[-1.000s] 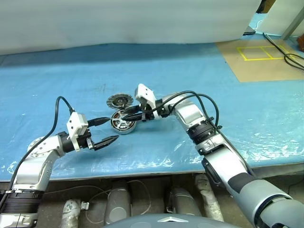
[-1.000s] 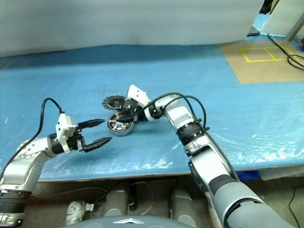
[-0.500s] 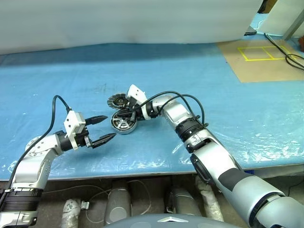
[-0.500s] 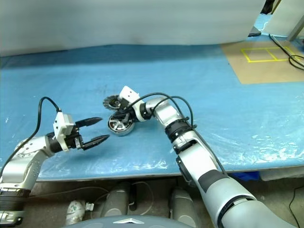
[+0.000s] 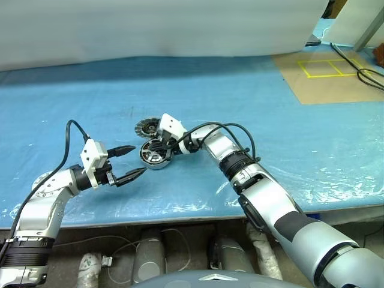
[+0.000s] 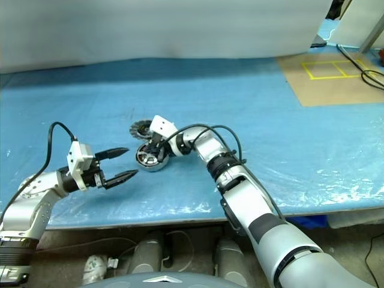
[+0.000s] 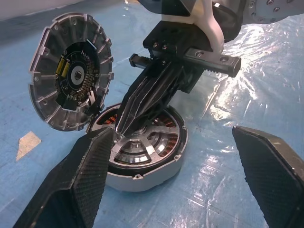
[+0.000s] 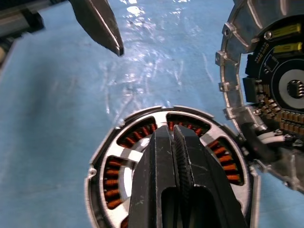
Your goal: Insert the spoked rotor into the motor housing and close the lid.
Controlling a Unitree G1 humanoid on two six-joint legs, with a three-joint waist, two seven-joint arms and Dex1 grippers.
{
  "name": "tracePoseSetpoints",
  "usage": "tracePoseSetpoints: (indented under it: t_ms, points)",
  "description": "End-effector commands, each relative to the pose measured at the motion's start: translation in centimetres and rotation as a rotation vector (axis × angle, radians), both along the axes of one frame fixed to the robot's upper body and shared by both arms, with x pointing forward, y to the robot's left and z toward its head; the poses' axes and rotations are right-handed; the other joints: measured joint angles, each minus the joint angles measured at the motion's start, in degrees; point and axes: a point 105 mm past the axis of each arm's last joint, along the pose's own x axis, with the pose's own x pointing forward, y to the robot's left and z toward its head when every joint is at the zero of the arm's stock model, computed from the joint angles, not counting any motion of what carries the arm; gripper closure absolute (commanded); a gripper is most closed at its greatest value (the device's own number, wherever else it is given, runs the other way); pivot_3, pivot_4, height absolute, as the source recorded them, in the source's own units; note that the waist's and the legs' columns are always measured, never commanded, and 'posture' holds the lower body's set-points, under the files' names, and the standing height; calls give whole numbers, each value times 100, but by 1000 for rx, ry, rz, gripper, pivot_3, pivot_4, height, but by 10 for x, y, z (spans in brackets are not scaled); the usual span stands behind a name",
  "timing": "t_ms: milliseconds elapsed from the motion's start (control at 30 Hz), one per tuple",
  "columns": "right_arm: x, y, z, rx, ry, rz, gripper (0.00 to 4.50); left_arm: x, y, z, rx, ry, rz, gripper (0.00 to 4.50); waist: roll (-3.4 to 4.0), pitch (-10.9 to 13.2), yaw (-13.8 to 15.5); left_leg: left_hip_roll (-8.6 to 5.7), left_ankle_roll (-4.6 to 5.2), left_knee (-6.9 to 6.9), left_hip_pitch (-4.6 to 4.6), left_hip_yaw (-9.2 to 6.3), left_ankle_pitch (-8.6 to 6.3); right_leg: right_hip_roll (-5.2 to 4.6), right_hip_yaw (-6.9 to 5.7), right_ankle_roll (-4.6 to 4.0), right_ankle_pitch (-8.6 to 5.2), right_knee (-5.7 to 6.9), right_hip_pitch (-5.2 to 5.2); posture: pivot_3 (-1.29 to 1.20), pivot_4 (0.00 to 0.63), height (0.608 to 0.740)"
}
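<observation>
Table (image 5: 270,120): blue sheet under clear film, carrying all the parts near the middle of the head views
Right arm: reaches across from the right, wrist angled down toward the parts
Left arm: held low at the left, gripper aimed toward the parts from a little way off
Motor housing (image 7: 152,156): round silvery case lying flat on the table, copper-orange windings showing through the gaps
Spoked rotor (image 7: 145,145): already seated inside the housing, pale spokes and hub facing up, rim level with the case wall as far as can be seen
Lid (image 7: 71,78): ribbed grey disc standing on edge, leaning up and away, its lower rim touching the housing's far edge, circuit side turned toward the rotor
Right gripper (image 8: 175,137): fingers pinched together with nothing between them, tips pressing down at the rotor's hub
Left gripper (image 5: 135,160): fingers spread wide and empty, near the housing but apart from it
Key relation: the lid lies just beyond the right fingers, hinged along the housing's back edge, so the closing move is a tip forward and down over the rotor; the right gripper is the nearer one
Judgement: insertion looks done, closing not yet begun
</observation>
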Motion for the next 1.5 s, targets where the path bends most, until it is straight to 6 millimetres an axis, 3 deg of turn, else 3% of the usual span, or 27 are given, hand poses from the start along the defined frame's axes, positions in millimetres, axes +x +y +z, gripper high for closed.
tracePoseSetpoints:
  t_ms: [33,167,267,500,667,800,933,1100,1233,1433,1500]
  points:
    - [-3,-17,-45,-146,76,-70,4413,1,2,7,10,-39,2,261,0,0,4,-1,-3,-5,18,0,-4,0,2,0,-2,0,13,0,150,740]
    - [-16,-3,-27,-14,171,12,4413,2,1,7,8,-40,-1,261,-1,-1,8,-4,-10,-16,51,0,-9,-1,11,9,-9,0,34,0,150,740]
    - [-12,-3,-14,46,198,-7,4413,2,1,7,9,-40,-3,261,-2,-1,3,-4,-11,-18,33,3,-9,1,13,-4,-10,-6,18,0,150,740]
    - [-4,-12,-21,4,182,-68,4413,4,0,7,4,-43,-7,261,-4,-3,-3,8,-44,-13,-41,4,-1,15,6,-16,-13,-5,-38,0,150,740]
    - [-17,-4,26,225,253,68,4413,5,5,10,-6,-45,10,261,-7,-1,4,8,-45,-10,-44,4,-3,14,5,-17,-14,-7,-38,0,150,740]
    - [-30,-17,49,287,276,150,4413,5,11,15,-29,-37,36,261,-12,2,4,10,-45,-5,-65,3,-2,17,4,-16,-13,-6,-56,0,150,740]
    - [-30,-45,48,253,249,118,4413,4,17,17,-36,-30,55,261,-14,2,12,11,-45,-6,-66,2,-2,18,0,-16,-13,-6,-56,0,150,740]
    - [3,-87,46,275,173,-152,4413,7,17,22,-97,-34,90,261,-14,2,17,10,-46,-4,-65,2,-1,18,1,-16,-13,-6,-55,0,150,740]
    - [32,-107,52,336,118,-357,4413,5,12,18,-100,-18,76,261,-14,2,-3,10,-48,-2,-61,3,0,19,6,-17,-13,-6,-56,0,150,740]
    - [47,-93,66,326,43,-359,4413,9,9,15,-76,-16,49,261,-14,2,-4,13,-48,-3,-68,4,0,25,7,-18,-14,-4,-66,0,150,740]
    - [49,-76,75,333,12,-324,4413,12,9,17,-79,-20,48,261,-14,2,-6,14,-48,-3,-72,4,0,25,6,-18,-14,-4,-69,0,150,740]
